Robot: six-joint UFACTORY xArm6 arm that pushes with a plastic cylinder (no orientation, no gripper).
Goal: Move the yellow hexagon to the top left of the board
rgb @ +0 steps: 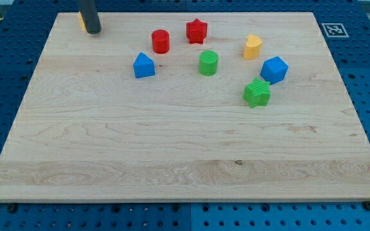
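The yellow hexagon [81,22] sits at the board's [172,147] top-left corner, mostly hidden behind my tip [94,31], which touches its right side. I judge it light, rigid and prone to sliding (push low on a flat face; no pincer exists to grip with). The other 7 blocks, nearest the red cylinder [160,41], lie well apart.

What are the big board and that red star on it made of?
The board looks like pale unpainted wood: grain lines and a small dark knot show, with a matte finish. The red star looks like plastic, probably: even, saturated colour, smooth faces and no grain. Whether it is painted wood instead, the picture cannot settle.
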